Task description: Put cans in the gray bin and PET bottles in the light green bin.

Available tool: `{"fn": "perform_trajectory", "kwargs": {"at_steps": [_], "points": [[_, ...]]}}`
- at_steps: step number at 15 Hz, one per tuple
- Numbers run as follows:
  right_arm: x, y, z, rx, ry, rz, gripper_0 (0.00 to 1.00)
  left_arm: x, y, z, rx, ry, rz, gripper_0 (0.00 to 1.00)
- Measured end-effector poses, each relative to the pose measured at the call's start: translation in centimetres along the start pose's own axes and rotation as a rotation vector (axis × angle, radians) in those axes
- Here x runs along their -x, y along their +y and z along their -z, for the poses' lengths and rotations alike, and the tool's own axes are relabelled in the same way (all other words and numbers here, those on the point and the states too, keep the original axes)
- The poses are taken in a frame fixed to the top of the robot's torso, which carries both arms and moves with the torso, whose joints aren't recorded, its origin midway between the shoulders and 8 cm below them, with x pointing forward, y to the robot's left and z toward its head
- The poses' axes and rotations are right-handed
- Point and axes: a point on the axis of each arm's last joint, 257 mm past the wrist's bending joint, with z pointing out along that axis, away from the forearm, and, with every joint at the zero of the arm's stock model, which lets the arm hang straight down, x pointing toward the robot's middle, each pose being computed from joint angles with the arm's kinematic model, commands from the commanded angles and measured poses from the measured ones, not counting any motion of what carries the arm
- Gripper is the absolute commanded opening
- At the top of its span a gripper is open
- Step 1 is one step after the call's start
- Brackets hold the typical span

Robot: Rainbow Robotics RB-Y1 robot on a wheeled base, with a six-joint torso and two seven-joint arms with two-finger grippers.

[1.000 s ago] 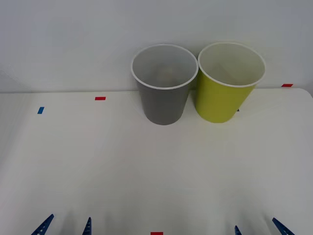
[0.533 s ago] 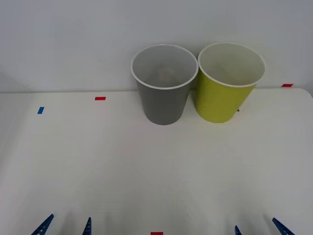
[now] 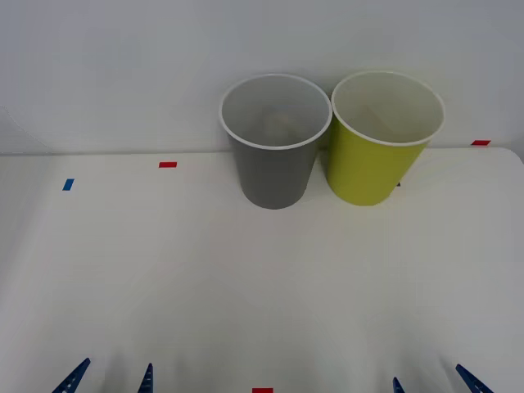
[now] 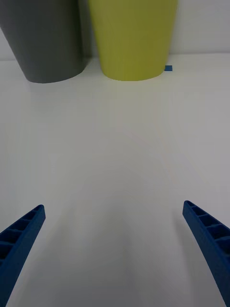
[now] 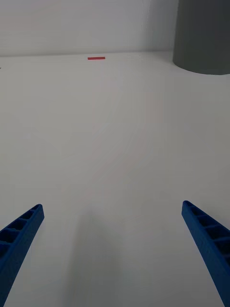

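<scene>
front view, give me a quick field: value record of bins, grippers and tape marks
gray bin: upright at the table's far edge, on the left of the pair
gray bin contents: something pale and blurred at the bottom, cannot tell what
green bin: upright beside the gray bin, on its right, rims close together
left gripper: open, at the near edge, holding nothing
right gripper: open, at the near edge, holding nothing
table: white
tape marks: red and blue far left, red far right, red near centre

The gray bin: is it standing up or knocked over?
Upright. The gray bin stands on its narrow base on the table, its round open rim facing up.
</scene>
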Motion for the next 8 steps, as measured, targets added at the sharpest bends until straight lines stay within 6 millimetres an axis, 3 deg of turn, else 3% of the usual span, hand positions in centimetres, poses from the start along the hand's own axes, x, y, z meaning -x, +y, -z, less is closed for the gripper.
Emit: {"fn": "perform_trajectory", "kwargs": {"at_steps": [8], "points": [[0.00, 0.00, 0.00, 0.000, 0.000, 0.000, 1.00, 0.00, 0.00, 0.00, 0.000, 0.000, 0.000, 1.00]]}}
